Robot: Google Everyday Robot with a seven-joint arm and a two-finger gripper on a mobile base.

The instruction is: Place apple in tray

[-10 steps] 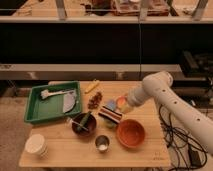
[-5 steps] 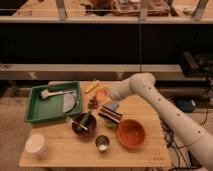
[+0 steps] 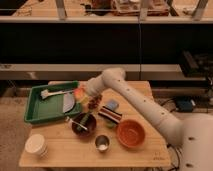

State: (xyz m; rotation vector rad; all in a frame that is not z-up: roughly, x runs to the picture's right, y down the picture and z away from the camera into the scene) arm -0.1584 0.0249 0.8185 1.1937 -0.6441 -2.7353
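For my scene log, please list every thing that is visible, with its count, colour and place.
tray: one, green, left rear of the table.
utensils in tray: grey and white pieces, exact count unclear.
apple: one, yellowish-orange with red, at the tray's right rim, by the gripper.
dark red cluster: one, right of the apple.
dark bowl: one, brown, centre, with a utensil inside.
orange bowl: one, front right.
metal cup: one, silver, front centre.
white cups: a stack, front left.
blue item: one, centre right.
table: one, light wood.
gripper: one, at the apple; arm white.
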